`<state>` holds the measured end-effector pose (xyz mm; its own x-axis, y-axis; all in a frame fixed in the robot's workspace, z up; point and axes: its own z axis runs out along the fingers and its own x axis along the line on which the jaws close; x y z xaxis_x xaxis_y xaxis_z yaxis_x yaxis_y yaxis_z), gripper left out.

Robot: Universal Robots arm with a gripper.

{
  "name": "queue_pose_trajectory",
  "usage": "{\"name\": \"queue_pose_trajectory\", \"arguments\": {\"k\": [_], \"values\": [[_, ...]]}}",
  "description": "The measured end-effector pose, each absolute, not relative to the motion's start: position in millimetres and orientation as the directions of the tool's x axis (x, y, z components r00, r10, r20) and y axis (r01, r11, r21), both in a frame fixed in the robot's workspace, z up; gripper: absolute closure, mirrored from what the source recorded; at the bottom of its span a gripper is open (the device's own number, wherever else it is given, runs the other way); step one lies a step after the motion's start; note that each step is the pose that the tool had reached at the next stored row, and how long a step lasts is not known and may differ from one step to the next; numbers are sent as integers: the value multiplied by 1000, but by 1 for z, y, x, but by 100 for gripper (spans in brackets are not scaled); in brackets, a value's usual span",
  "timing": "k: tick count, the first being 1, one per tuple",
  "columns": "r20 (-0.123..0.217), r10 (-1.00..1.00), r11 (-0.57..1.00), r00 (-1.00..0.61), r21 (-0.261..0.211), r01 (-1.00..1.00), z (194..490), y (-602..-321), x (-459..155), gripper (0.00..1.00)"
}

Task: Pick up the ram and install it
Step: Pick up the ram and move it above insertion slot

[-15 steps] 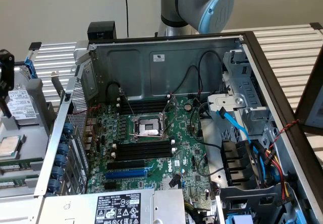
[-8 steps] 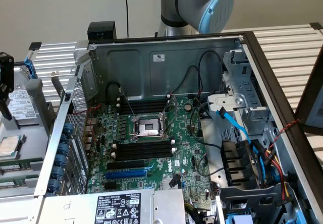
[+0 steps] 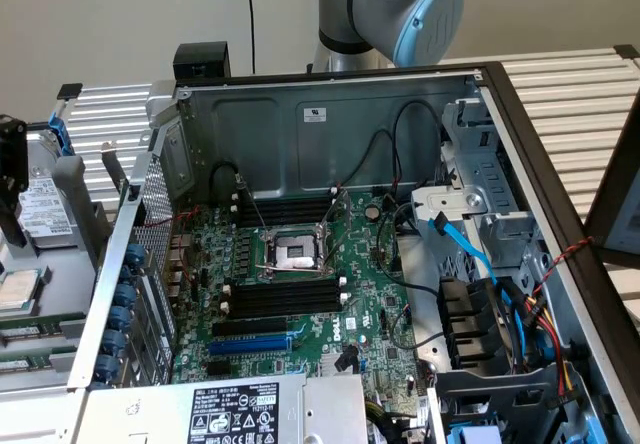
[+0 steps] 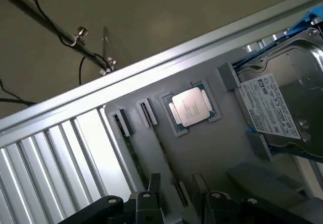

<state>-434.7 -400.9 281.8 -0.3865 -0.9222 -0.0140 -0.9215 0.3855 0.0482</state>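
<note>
Two thin green ram sticks stand on edge in a grey tray (image 4: 212, 153). One ram stick (image 4: 164, 153) runs toward the gap between my gripper's dark fingers (image 4: 150, 196); the other (image 4: 132, 151) lies beside it. My gripper (image 4: 179, 206) hangs above the tray, open, holding nothing. In the exterior view the gripper (image 3: 12, 214) is at the far left edge, over the tray (image 3: 60, 294), where the ram (image 3: 25, 332) lies as green strips. The open computer case holds the motherboard with black memory slots (image 3: 282, 296) beside the processor socket (image 3: 295, 254).
A processor chip (image 4: 191, 106) and a hard drive (image 4: 280, 108) also sit in the tray. More black memory slots (image 3: 285, 209) and a blue expansion slot (image 3: 250, 344) are on the motherboard. Cables (image 3: 470, 254) and a drive cage fill the case's right side. The arm's base (image 3: 390, 9) rises behind the case.
</note>
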Motion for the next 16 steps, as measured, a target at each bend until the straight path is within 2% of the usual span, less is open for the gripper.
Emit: {"name": "queue_pose_trajectory", "arguments": {"k": [9,16], "values": [[-14,-971,236,-237,48,-970,269,-401,-435,61],[-14,-984,179,-180,48,-983,263,-404,-435,61]]}}
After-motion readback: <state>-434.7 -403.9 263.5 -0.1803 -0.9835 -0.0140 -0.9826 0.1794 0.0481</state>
